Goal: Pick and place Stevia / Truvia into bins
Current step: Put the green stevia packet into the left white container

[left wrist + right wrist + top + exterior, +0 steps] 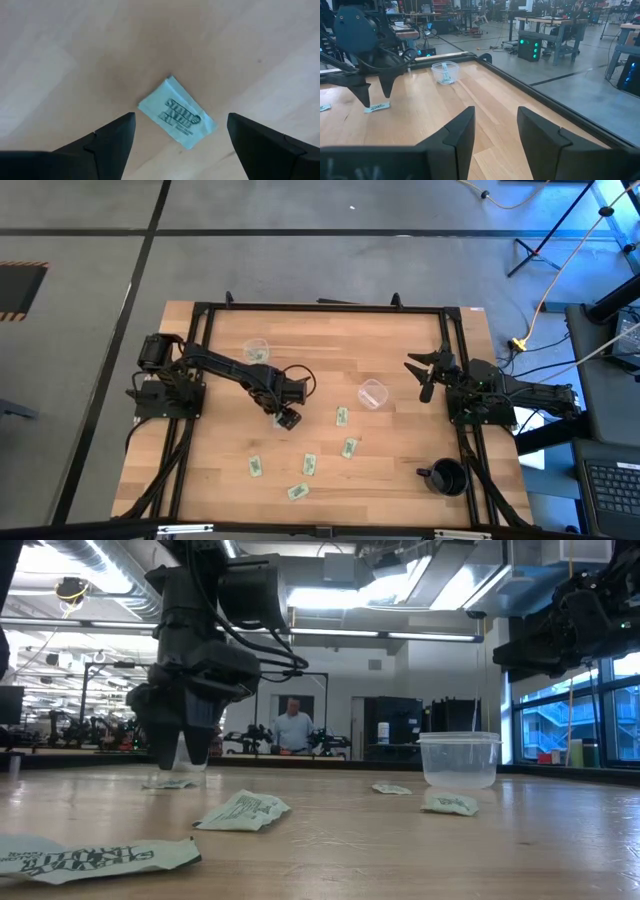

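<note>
Several green-and-white Stevia packets lie flat on the wooden table. One packet [177, 114] lies right under my left gripper [180, 127], which is open and points down, a finger on each side of it, just above the table [185, 762]. Other packets lie nearer the near edge [341, 416] [350, 447] [309, 464]. One clear cup [256, 350] stands toward the far left with a packet inside. The other clear cup [372, 393] stands mid-table. My right gripper [425, 370] waits open at the right side, raised off the table.
A black mug [447, 477] stands near the table's near right corner. A black frame [320, 307] runs round the table's edges. Two more packets [256, 468] [297, 491] lie toward the near edge. A person [294, 727] stands far off in the room behind.
</note>
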Motion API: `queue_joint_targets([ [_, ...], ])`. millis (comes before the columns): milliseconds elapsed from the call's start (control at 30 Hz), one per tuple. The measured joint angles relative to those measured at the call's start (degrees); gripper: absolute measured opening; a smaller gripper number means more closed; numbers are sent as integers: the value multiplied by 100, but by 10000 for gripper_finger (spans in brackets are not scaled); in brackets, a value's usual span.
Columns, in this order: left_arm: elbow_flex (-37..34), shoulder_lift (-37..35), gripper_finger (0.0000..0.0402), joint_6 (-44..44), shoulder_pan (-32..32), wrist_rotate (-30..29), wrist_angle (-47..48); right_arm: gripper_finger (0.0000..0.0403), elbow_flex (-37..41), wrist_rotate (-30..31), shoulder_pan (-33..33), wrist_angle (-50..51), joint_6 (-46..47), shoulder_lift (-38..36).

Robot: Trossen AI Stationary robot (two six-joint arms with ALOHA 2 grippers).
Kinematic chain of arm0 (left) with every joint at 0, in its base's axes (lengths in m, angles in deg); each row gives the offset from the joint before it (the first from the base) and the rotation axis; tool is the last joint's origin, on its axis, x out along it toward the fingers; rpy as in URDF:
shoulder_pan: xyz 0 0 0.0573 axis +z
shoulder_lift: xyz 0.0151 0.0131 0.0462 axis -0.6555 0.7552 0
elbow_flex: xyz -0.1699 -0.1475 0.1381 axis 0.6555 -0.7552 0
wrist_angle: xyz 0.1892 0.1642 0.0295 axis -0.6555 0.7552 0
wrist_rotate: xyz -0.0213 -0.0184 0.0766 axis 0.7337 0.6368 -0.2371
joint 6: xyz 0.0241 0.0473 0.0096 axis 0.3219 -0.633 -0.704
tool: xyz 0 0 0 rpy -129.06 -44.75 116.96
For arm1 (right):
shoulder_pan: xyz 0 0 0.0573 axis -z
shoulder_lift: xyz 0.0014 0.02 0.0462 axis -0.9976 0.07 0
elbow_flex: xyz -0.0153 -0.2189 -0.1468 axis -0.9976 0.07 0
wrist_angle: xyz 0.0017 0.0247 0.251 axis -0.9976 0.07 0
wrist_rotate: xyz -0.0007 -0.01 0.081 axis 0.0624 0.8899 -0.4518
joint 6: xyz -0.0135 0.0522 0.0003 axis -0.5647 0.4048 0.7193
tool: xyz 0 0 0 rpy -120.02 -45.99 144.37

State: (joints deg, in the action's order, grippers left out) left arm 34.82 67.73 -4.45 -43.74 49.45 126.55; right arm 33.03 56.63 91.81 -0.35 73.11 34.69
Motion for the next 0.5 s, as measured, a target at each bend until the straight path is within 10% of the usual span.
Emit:
queue_joint_targets([
  [500, 0, 33, 308, 990, -103, -379, 9, 152, 0, 0, 0, 1, -2, 0],
])
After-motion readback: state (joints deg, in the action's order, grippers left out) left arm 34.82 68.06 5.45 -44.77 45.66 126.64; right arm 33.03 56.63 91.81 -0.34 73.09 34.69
